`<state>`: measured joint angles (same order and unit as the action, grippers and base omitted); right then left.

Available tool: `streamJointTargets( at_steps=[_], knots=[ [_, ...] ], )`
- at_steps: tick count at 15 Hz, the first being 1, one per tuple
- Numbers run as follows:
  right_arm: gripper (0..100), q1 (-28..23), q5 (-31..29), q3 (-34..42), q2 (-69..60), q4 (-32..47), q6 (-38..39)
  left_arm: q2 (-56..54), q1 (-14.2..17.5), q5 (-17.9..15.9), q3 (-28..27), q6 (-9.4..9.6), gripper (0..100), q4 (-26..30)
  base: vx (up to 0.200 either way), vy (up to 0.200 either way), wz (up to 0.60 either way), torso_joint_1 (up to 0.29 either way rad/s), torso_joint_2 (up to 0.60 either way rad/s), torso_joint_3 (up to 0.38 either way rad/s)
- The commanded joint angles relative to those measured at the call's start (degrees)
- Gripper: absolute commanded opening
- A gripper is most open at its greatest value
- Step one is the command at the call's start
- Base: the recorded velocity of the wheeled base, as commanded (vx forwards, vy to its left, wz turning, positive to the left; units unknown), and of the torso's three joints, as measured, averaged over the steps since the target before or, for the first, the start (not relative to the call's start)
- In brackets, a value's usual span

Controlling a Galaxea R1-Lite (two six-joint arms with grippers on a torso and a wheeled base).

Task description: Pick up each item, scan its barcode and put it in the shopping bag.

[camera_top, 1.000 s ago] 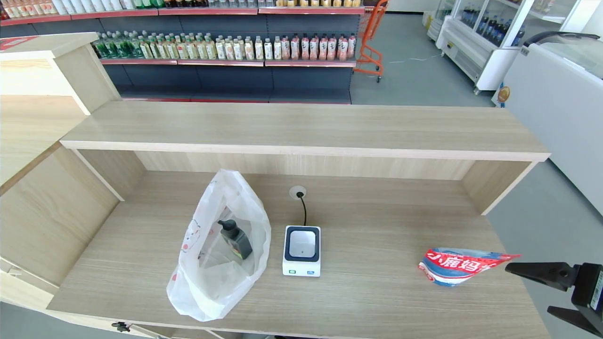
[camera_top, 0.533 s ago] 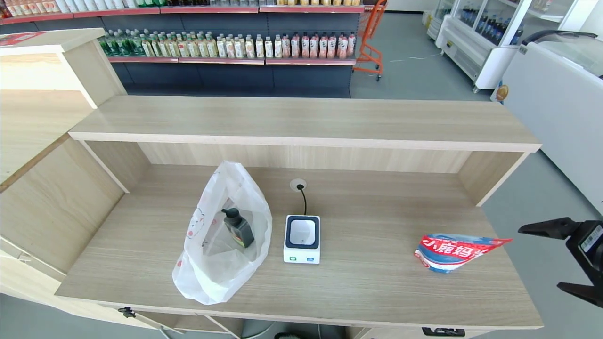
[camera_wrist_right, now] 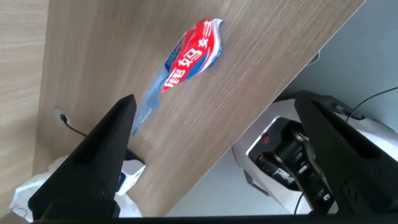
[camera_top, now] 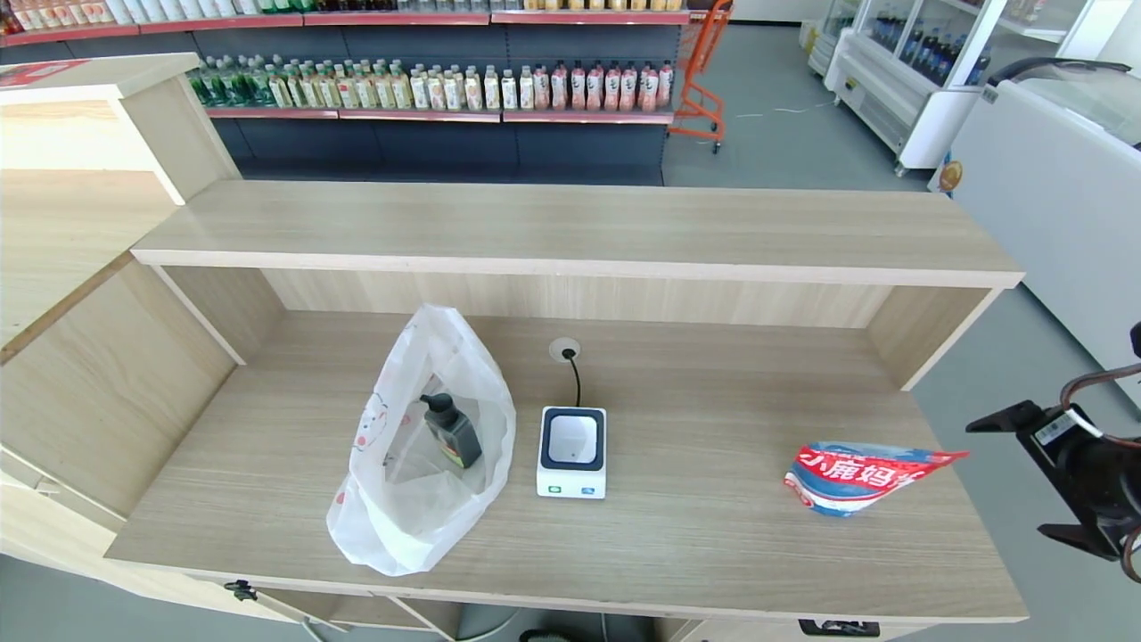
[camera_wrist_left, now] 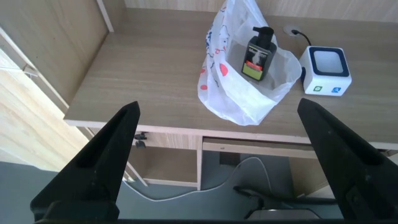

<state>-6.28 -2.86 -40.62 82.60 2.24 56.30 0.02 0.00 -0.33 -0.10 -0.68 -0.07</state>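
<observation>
My right gripper, jaws spread wide and empty, hangs at the frame's right edge, with the red-and-blue pouch lying just left of it on the counter, long axis running left-right toward my jaws.

A raised ledge is running above the desk's back edge, and a side wall is closing off the left edge. The shopping bag and scanner are crowding the middle-left. Bare wood is running from scanner to pouch; front edge and front-right corner are sitting wide open.
</observation>
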Motion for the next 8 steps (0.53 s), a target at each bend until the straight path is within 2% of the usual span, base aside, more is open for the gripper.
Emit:
streamJointTargets(
  at_steps=[1, 4, 8],
  knots=[
    [100, -0.40, -0.21, -0.25, 10.47, -4.88, -0.31, -0.02, 0.00, -0.02, 0.01, -0.02, 100, -0.01, 0.000, 0.000, 0.00, 0.000, 0.00, 0.000],
    [100, 2.15, -0.12, -1.04, 17.50, -10.59, -1.36, -0.02, 0.00, -0.02, 0.01, -0.02, 100, -0.01, 0.000, 0.000, 0.00, 0.000, 0.00, 0.000],
    [100, 6.01, -0.12, -1.04, 22.34, -12.70, -1.45, -0.02, 0.00, -0.02, 0.01, -0.02, 100, -0.01, 0.000, 0.000, 0.00, 0.000, 0.00, 0.000]
  ],
)
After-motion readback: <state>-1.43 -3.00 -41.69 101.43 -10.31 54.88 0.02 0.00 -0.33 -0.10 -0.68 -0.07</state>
